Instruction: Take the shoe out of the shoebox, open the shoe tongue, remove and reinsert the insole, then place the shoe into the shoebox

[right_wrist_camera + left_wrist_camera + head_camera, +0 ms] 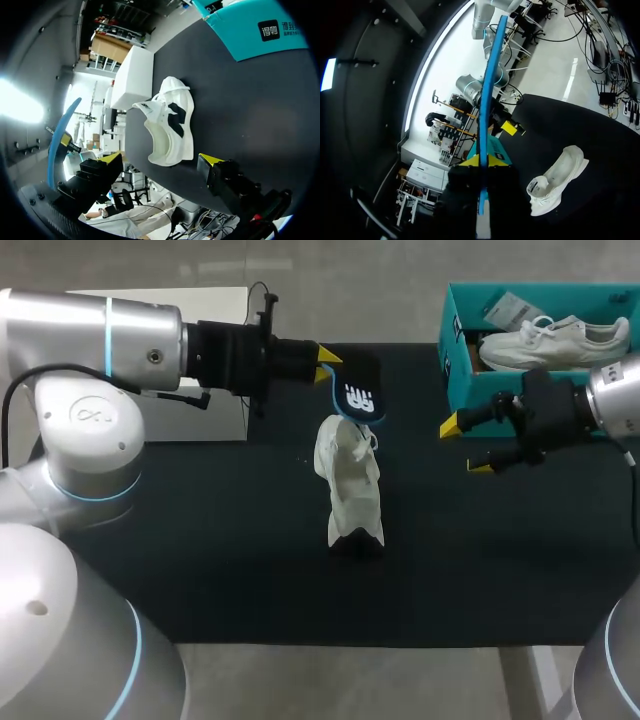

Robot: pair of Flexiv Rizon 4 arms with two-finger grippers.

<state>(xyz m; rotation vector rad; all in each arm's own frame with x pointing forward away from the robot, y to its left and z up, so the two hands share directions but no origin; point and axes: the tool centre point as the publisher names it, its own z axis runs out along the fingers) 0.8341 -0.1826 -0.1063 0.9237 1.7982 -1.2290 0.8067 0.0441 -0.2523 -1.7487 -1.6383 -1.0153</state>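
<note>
A white shoe (350,485) lies on the black table mat, in the middle. Above its far end my left gripper (328,360) is shut on a dark blue insole (356,392), held in the air. The left wrist view shows that insole (489,95) edge-on between the yellow tips (481,161), with the shoe (555,182) off to one side. My right gripper (466,446) stands open and empty to the right of the shoe, just in front of the teal shoebox (458,380). In the right wrist view the shoe (170,125) lies ahead of the open gripper (161,159), its tongue pulled up.
A second white shoe (555,340) lies inside the shoebox at the back right. A white box (225,415) stands at the back left, behind my left arm. Bare black mat stretches in front of the shoe.
</note>
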